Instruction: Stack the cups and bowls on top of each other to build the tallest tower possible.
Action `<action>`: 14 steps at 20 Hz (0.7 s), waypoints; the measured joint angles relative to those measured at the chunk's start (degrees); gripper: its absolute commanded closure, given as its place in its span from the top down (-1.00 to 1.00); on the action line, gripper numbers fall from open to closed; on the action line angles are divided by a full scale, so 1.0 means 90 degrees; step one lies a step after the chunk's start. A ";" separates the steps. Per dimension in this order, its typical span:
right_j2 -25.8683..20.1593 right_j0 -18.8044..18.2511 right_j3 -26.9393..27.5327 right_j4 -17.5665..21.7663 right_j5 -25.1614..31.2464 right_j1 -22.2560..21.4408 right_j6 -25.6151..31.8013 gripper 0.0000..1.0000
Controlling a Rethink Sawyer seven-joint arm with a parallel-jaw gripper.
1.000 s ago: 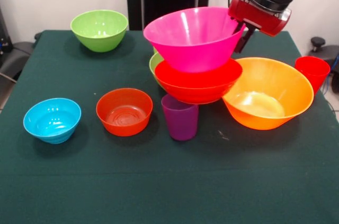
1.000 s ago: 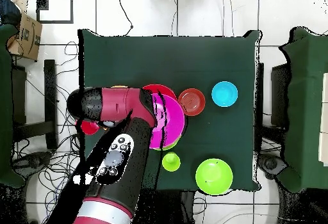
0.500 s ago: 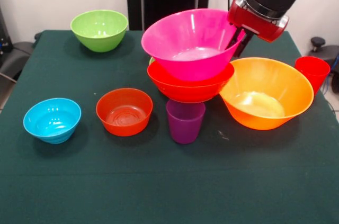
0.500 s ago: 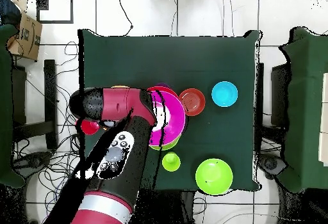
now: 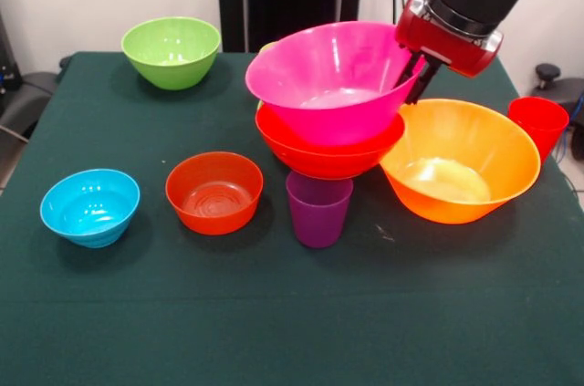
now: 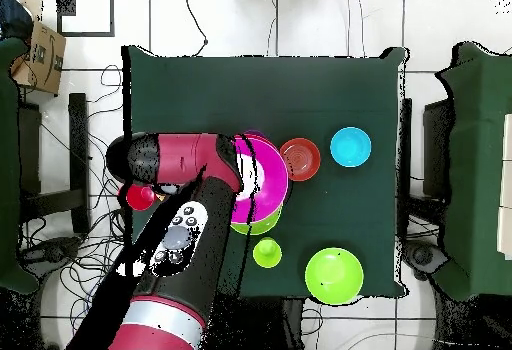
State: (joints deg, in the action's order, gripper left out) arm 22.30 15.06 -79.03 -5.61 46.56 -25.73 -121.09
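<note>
Fingers first: my gripper (image 5: 418, 76) is clamped on the right rim of the pink bowl (image 5: 330, 85), one finger (image 5: 422, 80) showing dark on the outside of the wall, the other visible inside.

I hold the pink bowl over the red bowl (image 5: 328, 151), not yet seated, tipped a little so its left rim rides lower than the held side. From the front, a sliver of green bowl (image 6: 262, 225) shows behind the red one; overhead it peeks out beneath the pink. I cannot tell how the red bowl rests on what is under it.

The purple cup (image 5: 318, 208) stands just in front of the tower, the orange bowl (image 5: 461, 160) crowds its side, and the red cup (image 5: 538, 126) sits beyond that. The small orange-red bowl (image 5: 214, 192), blue bowl (image 5: 89, 206) and a second green bowl (image 5: 171, 51) are well apart.

To do this well, I judge I should level the pink bowl until it settles evenly, then open slowly and lift straight up, so the finger inside does not drag the wall. Any sideways pull risks sliding the pile into the orange bowl.
</note>
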 measured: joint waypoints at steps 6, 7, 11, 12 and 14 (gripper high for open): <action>0.0002 0.0009 0.0009 -0.0065 -0.0250 0.0029 0.0000 -1.00; 0.0000 0.0011 0.0009 -0.0079 -0.0300 0.0045 0.0000 -1.00; 0.0000 0.0017 0.0009 -0.0128 -0.0590 0.0172 0.0000 -1.00; 0.0001 0.0017 0.0009 -0.0138 -0.0653 0.0207 0.0000 -1.00; 0.0002 0.0017 0.0009 -0.0150 -0.0732 0.0262 0.0000 -1.00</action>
State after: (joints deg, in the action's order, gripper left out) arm 22.32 15.22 -78.94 -6.96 39.97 -23.37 -121.09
